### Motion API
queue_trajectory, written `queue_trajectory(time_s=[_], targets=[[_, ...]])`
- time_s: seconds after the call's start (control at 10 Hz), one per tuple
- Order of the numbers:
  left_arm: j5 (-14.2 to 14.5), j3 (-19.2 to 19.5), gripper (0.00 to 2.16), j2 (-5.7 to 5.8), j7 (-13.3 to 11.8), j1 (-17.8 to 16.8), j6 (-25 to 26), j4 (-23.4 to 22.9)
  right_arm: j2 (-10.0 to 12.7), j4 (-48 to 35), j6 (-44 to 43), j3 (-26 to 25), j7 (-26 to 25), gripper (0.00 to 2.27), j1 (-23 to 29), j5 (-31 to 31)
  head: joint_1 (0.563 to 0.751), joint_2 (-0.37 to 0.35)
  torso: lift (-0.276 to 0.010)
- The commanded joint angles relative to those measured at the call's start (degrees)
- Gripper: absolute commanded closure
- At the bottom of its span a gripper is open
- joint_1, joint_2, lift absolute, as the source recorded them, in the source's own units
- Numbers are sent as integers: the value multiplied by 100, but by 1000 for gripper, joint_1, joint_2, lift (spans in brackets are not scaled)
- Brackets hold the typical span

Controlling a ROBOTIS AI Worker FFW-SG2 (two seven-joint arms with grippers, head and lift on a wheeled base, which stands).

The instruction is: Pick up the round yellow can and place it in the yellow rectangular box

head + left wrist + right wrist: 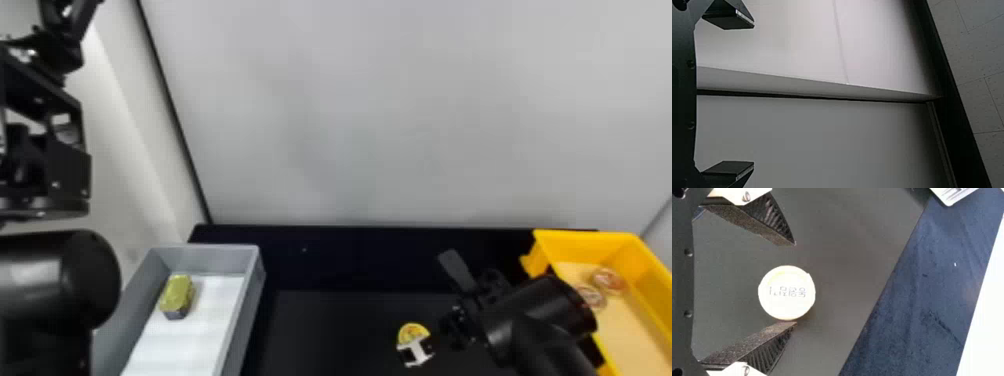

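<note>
Taking in the black bench (320,330) first, we have the yellow rectangular box (587,249) at its right side and the grey tray (212,257) at its left. The right arm (545,310) is plainly the nearer one; the left arm (57,272) waits at the left edge, its jaws spread around nothing.

The right jaws stand well open, gripping nothing. Between their fingers (756,225) sits the round yellow can (786,292), nearer one finger and just beside its tip; whether they touch we cannot tell. The can's round end faces the right wrist camera, so we judge its axis runs roughly along the approach. We should centre before closing, or that nearer finger may nudge it aside.

The head view gives us the yellow end and the box beyond the arm; the right wrist view gives the gap at each finger and, smallest of all, dark print (789,291).
</note>
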Motion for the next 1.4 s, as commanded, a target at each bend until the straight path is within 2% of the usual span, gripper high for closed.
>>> queue_trajectory(time_s=[0.0,0.5,0.6,0.7,0.9,1.0,1.3], targets=[[8,-2,35,-7,-1,0,-12,11,-4,108,-92,11,29,50,-23,37,636,31,-1],[25,-28,33,-24,-1,0,-65,55,-13,381,-532,38,64,177,-94,222,636,31,-1],[34,-28,33,-24,-1,0,-65,55,-30,328,-514,64,64,582,-85,239,636,31,-1],[51,-19,33,-24,-1,18,-65,55,-48,222,-391,125,64,846,-67,266,636,31,-1],[60,-2,33,-33,-1,36,-74,55,-127,-226,-110,108,170,849,100,310,636,31,-1],[60,-2,33,-33,-1,36,-65,55,-180,-472,110,125,363,849,161,406,636,31,-1],[104,7,33,-51,-9,88,-38,29,-479,-2511,1508,-130,1603,849,381,1805,636,31,-1]])
